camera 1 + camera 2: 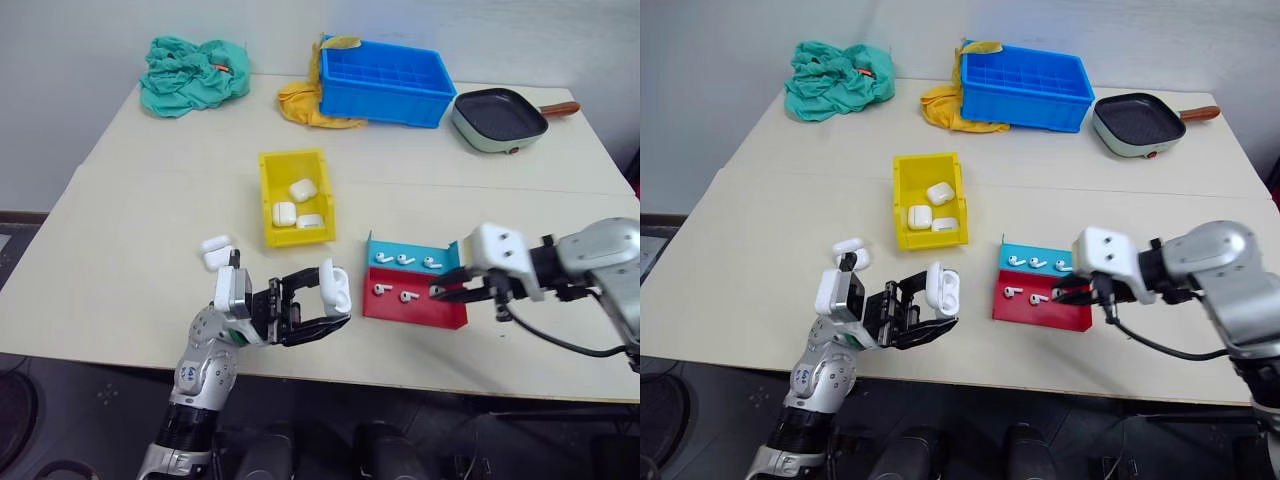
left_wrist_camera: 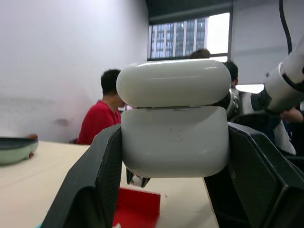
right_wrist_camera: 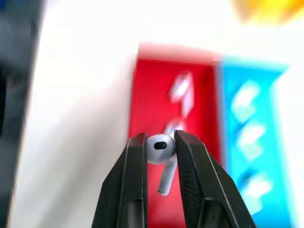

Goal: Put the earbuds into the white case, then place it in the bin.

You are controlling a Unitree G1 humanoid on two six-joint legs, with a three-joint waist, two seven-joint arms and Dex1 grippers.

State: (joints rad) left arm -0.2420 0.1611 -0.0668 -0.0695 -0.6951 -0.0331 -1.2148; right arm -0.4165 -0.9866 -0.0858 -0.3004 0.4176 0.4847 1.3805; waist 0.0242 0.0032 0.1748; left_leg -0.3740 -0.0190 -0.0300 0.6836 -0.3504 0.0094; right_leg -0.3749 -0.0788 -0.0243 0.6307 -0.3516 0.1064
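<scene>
A: What rests on the surface (image 1: 130, 300)?
B: The yellow bin (image 1: 297, 197) holding three cases, well apart from the red tray (image 1: 412, 298) of earbuds.

A: And the arms?
B: The left gripper (image 1: 330, 305) has its jaws clamped on the white case (image 1: 336, 286), lid wide open. The right gripper (image 1: 442, 292) has its jaws nearly closed, pinching one earbud (image 3: 160, 153) above the red tray.

A: Risk?
B: Likely a slip: the earbud is held by its bulb alone, though the lid is wide open.

A: View differences?
B: The right wrist view reveals the earbud; the left wrist view shows the lid seam and a seated person (image 2: 102, 114).
</scene>
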